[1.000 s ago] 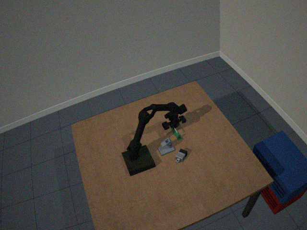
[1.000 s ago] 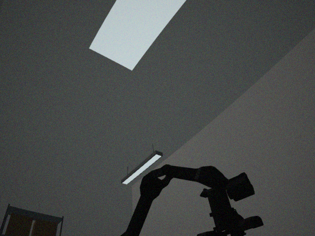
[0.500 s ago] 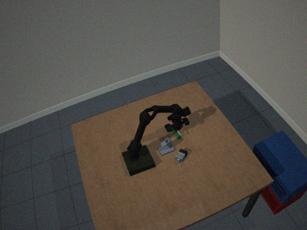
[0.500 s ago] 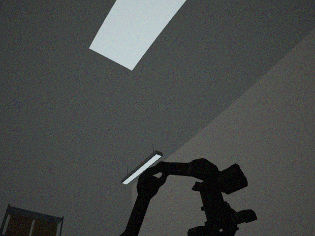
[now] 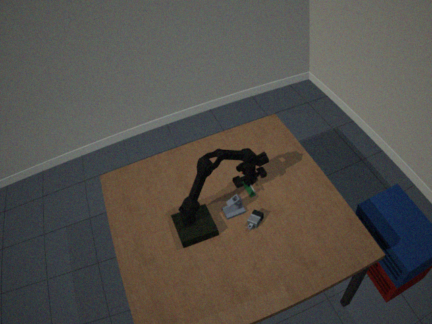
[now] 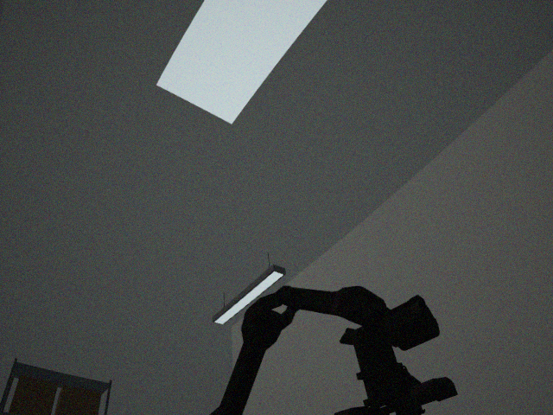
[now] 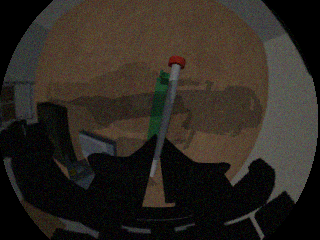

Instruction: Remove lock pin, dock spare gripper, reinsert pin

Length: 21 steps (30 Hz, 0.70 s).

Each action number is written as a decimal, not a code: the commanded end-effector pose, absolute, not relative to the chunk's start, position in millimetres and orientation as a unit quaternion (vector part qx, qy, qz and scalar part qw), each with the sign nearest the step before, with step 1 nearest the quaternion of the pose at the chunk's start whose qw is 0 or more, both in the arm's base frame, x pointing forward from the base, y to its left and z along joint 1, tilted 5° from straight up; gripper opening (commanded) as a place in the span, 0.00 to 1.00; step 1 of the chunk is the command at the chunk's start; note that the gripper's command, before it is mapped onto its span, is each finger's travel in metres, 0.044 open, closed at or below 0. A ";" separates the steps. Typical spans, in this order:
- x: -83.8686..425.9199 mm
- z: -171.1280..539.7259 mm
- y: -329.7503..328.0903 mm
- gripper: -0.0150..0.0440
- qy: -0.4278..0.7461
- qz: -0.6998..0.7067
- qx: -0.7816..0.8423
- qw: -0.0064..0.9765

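Observation:
My gripper (image 5: 245, 182) (image 7: 158, 138) is shut on the lock pin (image 7: 170, 97), a pale grey rod with a red head. The pin slants across the fingers, its red head away from them and its bare end between them. The fingers are above the table beside a green block (image 5: 248, 190) (image 7: 158, 107), which lies behind the pin in the wrist view. The grey mount (image 5: 233, 211) stands between the arm's base and the green block, and its angled socket (image 5: 234, 199) shows no pin. The spare gripper (image 5: 255, 219), grey with a dark end, lies on the table, its spigot (image 5: 250, 226) toward the camera. The exterior view does not show the fingertips.
The arm's dark base (image 5: 195, 226) stands on the wooden table (image 5: 195, 279), left of the mount. Blue and red crates (image 5: 401, 223) are on the floor beyond the table's right edge. The arm's shadow falls around the green block.

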<state>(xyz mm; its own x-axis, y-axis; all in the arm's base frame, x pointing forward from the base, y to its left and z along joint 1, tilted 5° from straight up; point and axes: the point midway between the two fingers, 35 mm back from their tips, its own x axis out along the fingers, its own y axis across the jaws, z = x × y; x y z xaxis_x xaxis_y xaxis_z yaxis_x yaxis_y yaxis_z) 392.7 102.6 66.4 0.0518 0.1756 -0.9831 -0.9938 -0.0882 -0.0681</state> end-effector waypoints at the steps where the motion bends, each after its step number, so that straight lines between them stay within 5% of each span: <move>1: 391.1 59.4 102.6 0.25 0.416 0.550 -0.492 0.531; 21: 391.9 41.6 103.6 0.25 0.413 0.549 -0.494 0.533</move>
<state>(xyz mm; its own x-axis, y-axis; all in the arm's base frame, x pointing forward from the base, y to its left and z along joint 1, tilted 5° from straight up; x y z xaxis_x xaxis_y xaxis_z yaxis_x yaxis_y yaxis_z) 392.2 103.5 48.8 0.0616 0.1779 -0.9821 -0.9928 -0.0905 -0.0787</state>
